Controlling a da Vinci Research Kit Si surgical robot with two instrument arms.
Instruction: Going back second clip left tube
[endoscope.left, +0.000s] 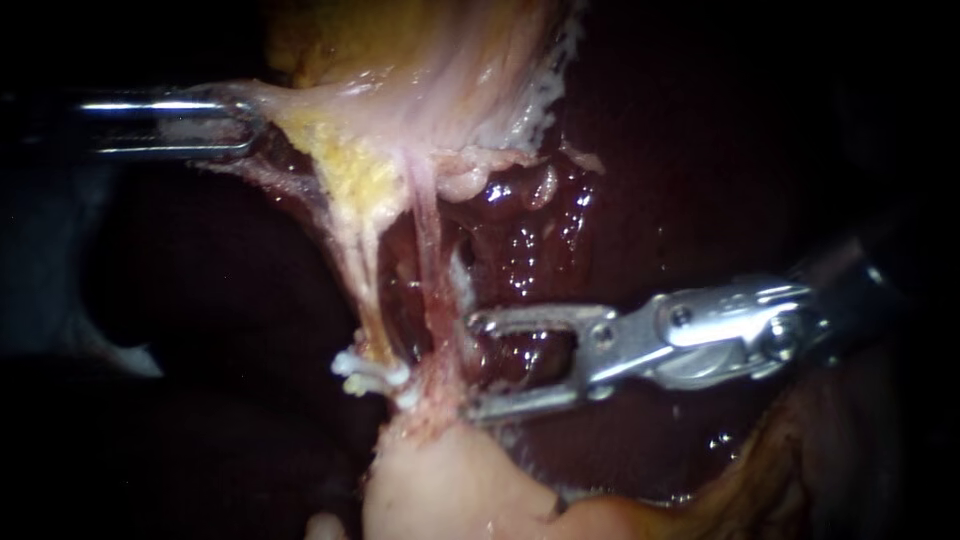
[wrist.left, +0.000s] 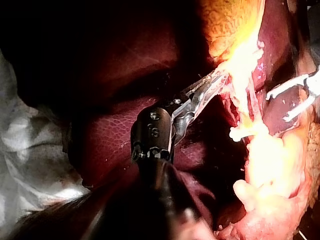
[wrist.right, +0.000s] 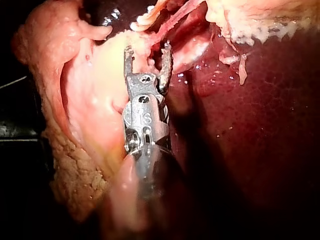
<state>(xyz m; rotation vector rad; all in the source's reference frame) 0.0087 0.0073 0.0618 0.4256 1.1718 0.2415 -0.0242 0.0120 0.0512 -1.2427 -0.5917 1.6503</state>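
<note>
On left tube, two clips

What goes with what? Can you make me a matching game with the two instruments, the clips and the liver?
Things:
1. left instrument
2. right instrument
3. clips
4. liver

States:
A. white, sitting on a tube
B. dark red and shiny
C. jaws open, holding nothing
D. jaws shut on pale tissue

Pairs: 1-D, 2-C, 3-A, 4-B
</note>
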